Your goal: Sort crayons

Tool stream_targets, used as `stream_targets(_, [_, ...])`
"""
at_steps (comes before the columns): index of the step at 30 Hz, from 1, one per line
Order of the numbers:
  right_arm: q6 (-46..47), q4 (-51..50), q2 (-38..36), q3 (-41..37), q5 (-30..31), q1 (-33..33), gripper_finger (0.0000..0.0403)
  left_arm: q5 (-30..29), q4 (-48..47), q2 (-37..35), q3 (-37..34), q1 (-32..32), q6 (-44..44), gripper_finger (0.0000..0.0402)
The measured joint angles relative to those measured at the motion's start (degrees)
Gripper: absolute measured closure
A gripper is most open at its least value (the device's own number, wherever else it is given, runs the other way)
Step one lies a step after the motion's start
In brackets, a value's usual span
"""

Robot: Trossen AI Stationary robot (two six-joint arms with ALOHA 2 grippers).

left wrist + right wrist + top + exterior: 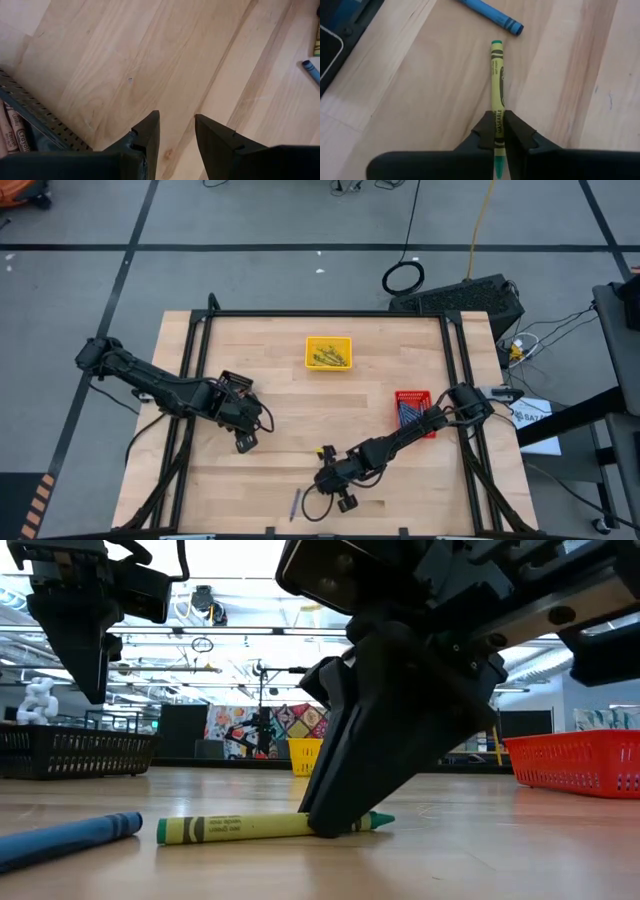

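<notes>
Your right gripper [496, 137] is down low at about 6 o'clock on the table [280, 395]. Its fingers are squeezed tight on the yellow-green crayon [497, 95], which lies flat on the wood. A blue crayon [490, 12] lies close by, not touching it. Your left gripper [176, 131] waits at about 8 o'clock, fingers apart, holding nothing. The yellow tray [329, 353] at 12 o'clock seems to hold more crayons.
</notes>
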Motion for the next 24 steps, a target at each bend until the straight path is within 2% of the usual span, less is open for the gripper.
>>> stream_targets(8, [2.81,-1.30,-1.92,-0.26,0.41,-0.11,0.0402,0.00,0.00,0.00,0.00,0.00,0.02,0.0274])
stream_targets(14, [2.80,-4.12,-6.26,-0.34,7.13,-0.77,0.0402,0.00,0.05,0.00,0.00,0.00,0.04,0.0274])
stream_targets(18, [3.00,-4.82,-8.18,-0.26,8.05,-1.92,0.0402,0.00,0.14,0.00,0.00,-0.01,0.06,0.0274])
stream_targets(24, [2.27,-6.33,-11.43,-0.24,12.49,-5.73,0.0403,0.00,0.17,0.00,0.00,0.00,0.08,0.0274])
